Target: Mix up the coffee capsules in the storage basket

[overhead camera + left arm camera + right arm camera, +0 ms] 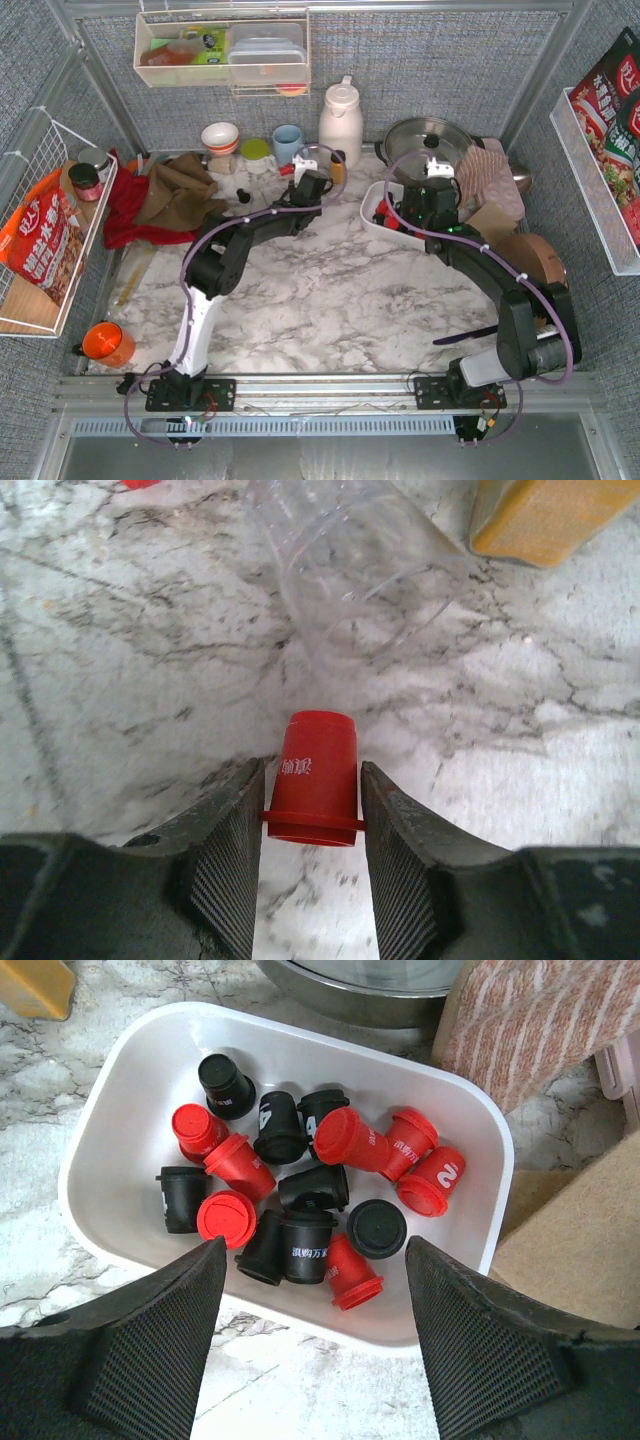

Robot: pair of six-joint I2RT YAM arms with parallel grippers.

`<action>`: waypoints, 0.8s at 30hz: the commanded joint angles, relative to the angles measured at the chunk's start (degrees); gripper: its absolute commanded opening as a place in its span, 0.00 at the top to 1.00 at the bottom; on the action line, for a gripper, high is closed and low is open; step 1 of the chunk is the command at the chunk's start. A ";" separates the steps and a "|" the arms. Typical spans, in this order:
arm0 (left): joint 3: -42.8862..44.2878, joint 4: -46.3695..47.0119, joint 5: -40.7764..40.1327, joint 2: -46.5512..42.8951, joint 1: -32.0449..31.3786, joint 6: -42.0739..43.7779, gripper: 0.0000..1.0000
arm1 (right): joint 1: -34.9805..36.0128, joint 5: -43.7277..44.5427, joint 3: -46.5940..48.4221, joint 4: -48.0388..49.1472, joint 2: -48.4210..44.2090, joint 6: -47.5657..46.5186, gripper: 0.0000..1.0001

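The storage basket (120, 1090) is a shallow white tray on the marble top and holds several red and black coffee capsules (300, 1175) in a loose pile. In the top view the basket (372, 212) lies right of centre. My right gripper (312, 1305) is open and empty, and hovers over the basket's near wall; in the top view it (428, 200) is above the basket. My left gripper (312, 825) is shut on one red capsule (315, 775), its rim pinched between both fingers just above the marble. In the top view this gripper (308, 172) is left of the basket.
A clear plastic container (350, 570) and an amber object (545, 515) lie just ahead of the left gripper. A white jug (340, 122), a lidded steel pot (428, 140), cups (220, 137) and cloths (160, 195) line the back. An orange cup (108, 343) stands near left.
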 commanded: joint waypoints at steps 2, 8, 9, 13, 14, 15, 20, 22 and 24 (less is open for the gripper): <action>-7.41 4.93 1.57 -7.48 -0.59 2.89 0.56 | -0.06 -0.70 -0.09 1.12 -0.86 0.57 0.24; -21.38 15.11 7.82 -20.88 -2.93 7.11 0.56 | 0.07 -2.92 -0.52 0.04 -2.35 2.54 0.24; -24.34 17.26 8.70 -23.11 -3.75 7.79 0.56 | 0.08 -3.63 -0.61 -0.53 -2.92 3.20 0.24; -37.49 30.23 13.51 -32.05 -7.24 9.36 0.58 | 0.73 -6.84 -1.19 -3.49 -6.07 4.78 0.24; -40.72 35.29 14.68 -33.66 -8.20 9.56 0.58 | 1.08 -7.22 -1.39 -4.66 -7.25 5.09 0.24; -43.41 39.16 15.81 -35.11 -9.21 9.83 0.59 | 1.42 -7.55 -1.54 -5.83 -8.45 5.33 0.25; -53.08 57.53 22.97 -37.00 -13.41 14.31 0.60 | 6.06 -7.06 -3.09 -11.72 -16.34 4.94 0.26; -55.95 64.55 25.99 -35.88 -14.66 16.36 0.60 | 9.18 -4.35 -3.58 -14.41 -19.19 3.64 0.26; -58.65 74.20 27.77 -33.71 -15.83 19.52 0.60 | 12.03 -3.10 -3.82 -16.65 -21.89 2.58 0.27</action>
